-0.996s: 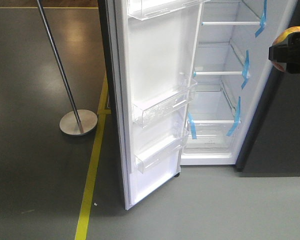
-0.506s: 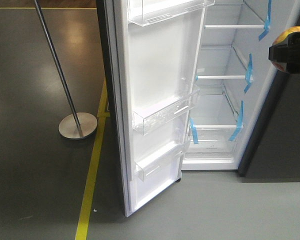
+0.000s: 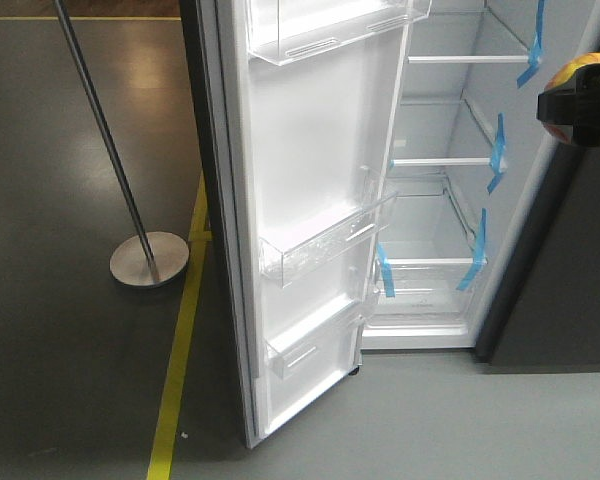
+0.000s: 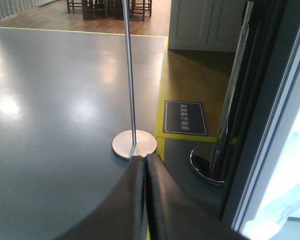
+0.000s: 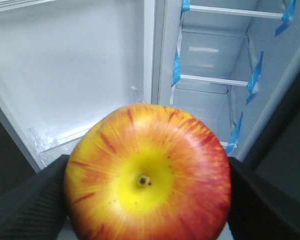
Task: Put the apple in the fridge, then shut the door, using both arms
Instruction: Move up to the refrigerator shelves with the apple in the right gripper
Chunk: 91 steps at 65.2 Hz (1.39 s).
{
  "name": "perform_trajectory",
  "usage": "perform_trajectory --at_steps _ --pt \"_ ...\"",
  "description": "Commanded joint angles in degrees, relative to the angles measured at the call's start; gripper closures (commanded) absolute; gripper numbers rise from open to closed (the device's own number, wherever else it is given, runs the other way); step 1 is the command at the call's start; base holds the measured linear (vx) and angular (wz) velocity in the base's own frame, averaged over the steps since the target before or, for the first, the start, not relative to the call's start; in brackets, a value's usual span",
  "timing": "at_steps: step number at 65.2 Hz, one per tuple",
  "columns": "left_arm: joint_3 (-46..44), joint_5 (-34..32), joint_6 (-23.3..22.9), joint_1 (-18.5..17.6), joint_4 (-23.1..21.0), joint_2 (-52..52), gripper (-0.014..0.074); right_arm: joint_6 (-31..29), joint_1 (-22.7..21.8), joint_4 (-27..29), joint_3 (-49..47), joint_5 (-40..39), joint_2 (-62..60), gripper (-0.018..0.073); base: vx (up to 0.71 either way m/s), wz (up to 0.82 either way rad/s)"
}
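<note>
Far L: the left gripper (image 4: 145, 200) hangs over grey floor, its two black fingers (image 4: 132, 205) pressed flat together w/ nothing between them. Just beyond the tips is a metal stand (image 3: 148, 260), thin pole on a round base, next to a yellow floor line (image 3: 180, 340). A dark floor sign (image 4: 185, 118) lies near that line, by the fridge's outer edge.

Centre: the door (image 3: 310, 150) stands wide open, white inner face toward me. It has clear bins (image 3: 325, 245) at top, mid and low, all looking empty.

R of it: the fridge (image 3: 435, 210) interior is white, w/ glass shelves (image 3: 445, 160) and blue tape strips (image 3: 497, 150) on the shelf ends & side wall.

Far R: the apple (image 3: 568, 72), red w/ a yellow patch round the stem dimple, is pinched in the right gripper (image 3: 585, 105). A black finger sits on each side of it. It's held up in the air in front of the open compartment, about level w/ the upper shelves, not inside yet.
</note>
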Motion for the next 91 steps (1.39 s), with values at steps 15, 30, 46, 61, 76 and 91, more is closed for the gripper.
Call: perform_trajectory --at_steps 15,30,46,61,76,91 --pt "0.88 -3.62 -0.26 -0.39 0.16 -0.93 0.0604 0.13 -0.36 0.1 -1.9 -4.43 -1.53 0.0391 0.08 -0.03" --pt "0.88 -3.62 -0.26 -0.39 0.16 -0.93 0.0604 0.13 -0.36 0.1 -1.9 -4.43 -1.53 0.0391 0.08 -0.03" --pt "0.88 -3.62 -0.26 -0.39 0.16 -0.93 0.0604 0.13 -0.36 0.1 -1.9 -4.43 -1.53 0.0391 0.08 -0.03" --pt "0.88 -3.62 -0.26 -0.39 0.16 -0.93 0.0604 0.13 -0.36 0.1 -1.9 -4.43 -1.53 0.0391 0.07 -0.03" --pt "0.88 -3.62 -0.26 -0.39 0.16 -0.93 0.0604 0.13 -0.36 0.1 -1.9 -4.43 -1.53 0.0391 0.06 -0.02" --pt "0.88 -3.62 -0.26 -0.39 0.16 -0.93 0.0604 0.13 -0.36 0.1 -1.9 -4.43 -1.53 0.0391 0.05 0.0"
